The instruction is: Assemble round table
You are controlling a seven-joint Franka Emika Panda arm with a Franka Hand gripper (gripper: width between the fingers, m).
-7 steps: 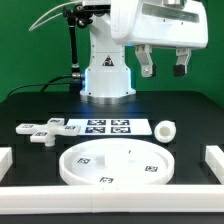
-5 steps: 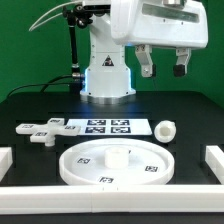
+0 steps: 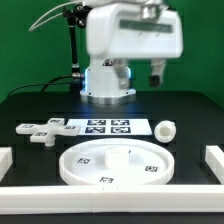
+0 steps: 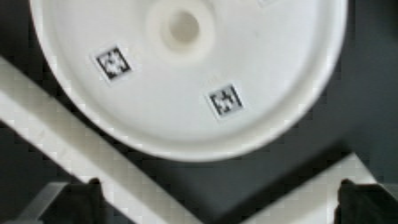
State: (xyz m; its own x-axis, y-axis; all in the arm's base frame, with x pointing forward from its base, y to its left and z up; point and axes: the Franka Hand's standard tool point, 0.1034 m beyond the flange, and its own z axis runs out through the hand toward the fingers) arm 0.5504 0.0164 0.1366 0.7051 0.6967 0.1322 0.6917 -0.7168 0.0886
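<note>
Three loose parts lie on the worktop, and I see none joined yet. Toward the left edge the cross base (image 3: 40, 130) lies flat. Just right of it, mid-worktop, is the marker board (image 3: 105, 126). Beyond that, toward the right edge, the leg (image 3: 165, 129) rests apart from everything else. The disc (image 3: 112, 162) sits rim up by the middle of the front edge, inside the rails (image 3: 213, 160), with a raised hub at its centre.

My gripper (image 4: 217, 198) hangs high above the worktop, right of the middle. The wrist view shows its jaws spread wide with nothing between them.

All three parts look like stiff moulded plastic, so I expect them to be light and unyielding, but smooth enough to slip in a weak pinch. The disc is far too broad to span, so I would take it by the rim wall. The leg I would pinch across its round side, squarely, or it may roll out. The cross base looks best held across one arm.
</note>
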